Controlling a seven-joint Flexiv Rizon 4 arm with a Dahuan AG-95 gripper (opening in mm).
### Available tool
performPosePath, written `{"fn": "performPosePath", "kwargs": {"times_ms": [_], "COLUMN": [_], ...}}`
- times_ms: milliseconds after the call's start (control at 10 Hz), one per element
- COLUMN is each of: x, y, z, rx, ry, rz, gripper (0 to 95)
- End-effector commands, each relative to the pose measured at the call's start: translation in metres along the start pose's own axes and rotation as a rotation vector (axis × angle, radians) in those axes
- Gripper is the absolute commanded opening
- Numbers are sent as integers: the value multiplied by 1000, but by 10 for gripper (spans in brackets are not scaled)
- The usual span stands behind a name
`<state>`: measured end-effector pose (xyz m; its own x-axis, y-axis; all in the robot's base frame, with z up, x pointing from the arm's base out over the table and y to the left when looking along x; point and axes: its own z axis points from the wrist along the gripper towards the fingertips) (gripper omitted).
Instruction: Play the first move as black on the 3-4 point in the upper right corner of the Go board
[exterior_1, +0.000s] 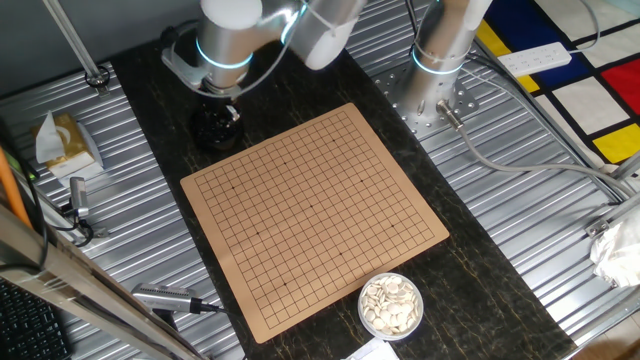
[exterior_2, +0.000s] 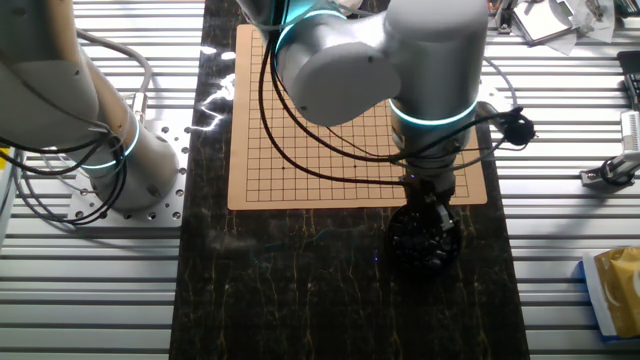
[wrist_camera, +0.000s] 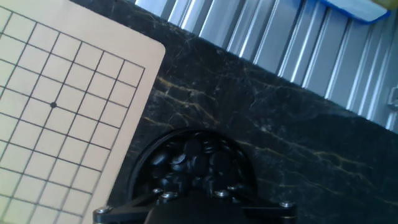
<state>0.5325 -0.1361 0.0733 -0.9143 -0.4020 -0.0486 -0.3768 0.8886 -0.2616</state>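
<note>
The hand (exterior_2: 425, 200) is hanging over a bowl (exterior_1: 216, 128) of black stones (wrist_camera: 194, 160), just off one corner of the board (exterior_1: 315, 215). In the other fixed view the bowl (exterior_2: 423, 240) is sitting on the dark surface (exterior_2: 300, 290) just beside the board's (exterior_2: 300, 120) near edge, with the arm's wrist directly above it. The fingers are nearly together, though they are hard to make out against the dark bowl in both fixed views, and the hand view is showing only the dark underside of the hand at the bottom edge.

In the hand view the stones are lying heaped in the bowl (wrist_camera: 140, 163), glossy and close-packed, with the board's corner (wrist_camera: 74, 87) and one printed dot to the left.

No stone is lying on the grid in any view, so the 3-4 point is bare. Which crossing it is cannot be told from here.

A second bowl (exterior_1: 390, 305), holding white stones, is standing at the board's opposite corner.
</note>
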Motion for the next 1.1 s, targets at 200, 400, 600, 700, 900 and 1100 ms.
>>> {"fn": "performPosePath", "kwargs": {"times_ms": [200, 400, 600, 700, 900, 1100], "x": [-4, -7, -7, -7, -6, -6], "y": [-2, -3, -3, -3, -3, -3], "z": [-5, -8, -8, -8, -8, -8], "rx": [-78, -71, -50, -31, -19, -53], "ry": [-19, -39, -79, -87, -89, -97], "rz": [14, 13, 10, 8, 11, 48], "gripper": [190, 190, 190, 190, 190, 190]}}
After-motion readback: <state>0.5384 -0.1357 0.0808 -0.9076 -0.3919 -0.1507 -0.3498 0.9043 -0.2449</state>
